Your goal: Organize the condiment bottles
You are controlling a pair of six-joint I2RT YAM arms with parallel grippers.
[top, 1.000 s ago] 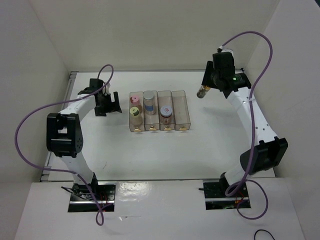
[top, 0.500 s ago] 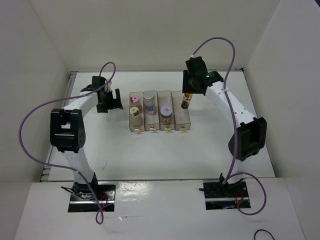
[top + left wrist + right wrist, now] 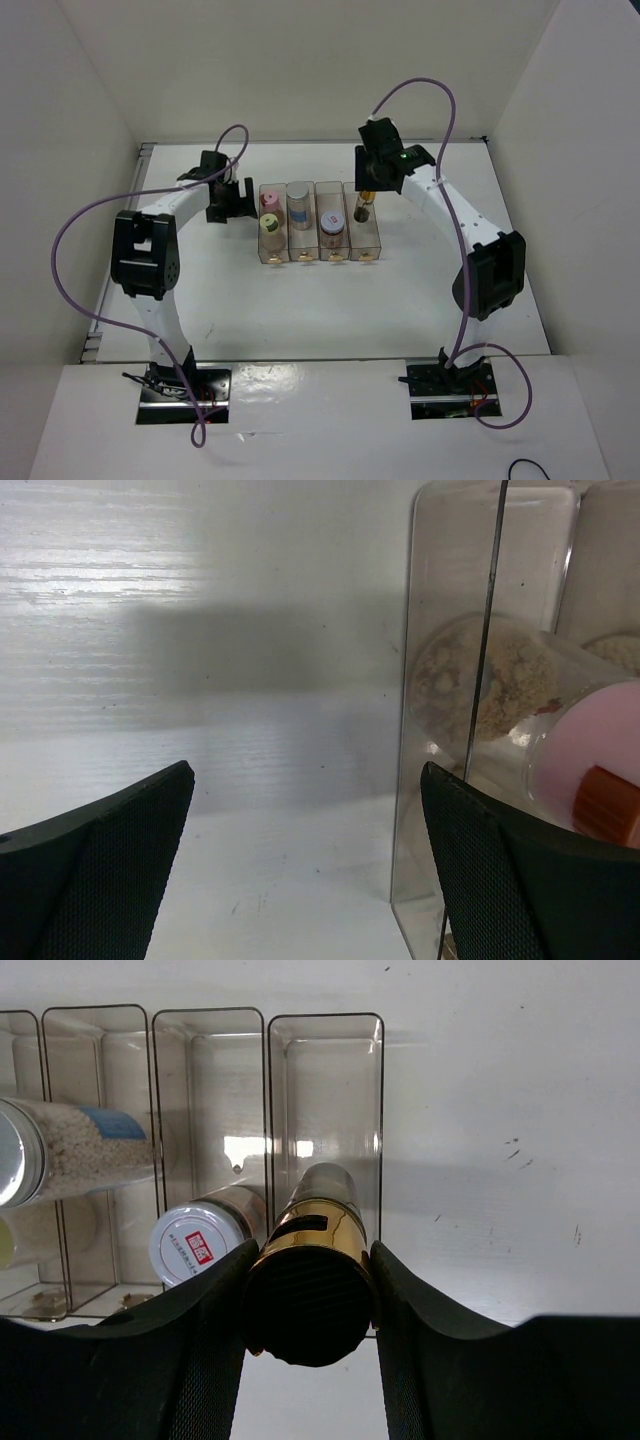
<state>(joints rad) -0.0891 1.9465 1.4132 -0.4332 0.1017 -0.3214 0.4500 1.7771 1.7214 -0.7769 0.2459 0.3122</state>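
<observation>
Top external view: four clear bins (image 3: 368, 240) stand in a row, side by side, on the white counter (image 3: 300, 300). In the leftmost bin the pink-capped bottle (image 3: 269, 202) is at the far end and the pale-yellow-capped bottle (image 3: 270, 227) just nearer, both cap up. The second bin holds the silver-grey-capped bottle (image 3: 298, 192) at its far end. The third holds the short jar with red-marked white lid (image 3: 333, 218) around its middle. Over the far half of the rightmost bin, the right pincer (image 3: 368, 190) is clenched on the slim dark bottle (image 3: 364, 208), whose long axis runs close to upright and points down into that bin. Whether it touches the bin floor cannot be told. From the right wrist, the bottle's gold band (image 3: 318, 1230) sits between the two fingers, its dark round end facing the camera. The left pincer (image 3: 232, 197) hangs released, fingers spread wide, just left of the leftmost bin.
</observation>
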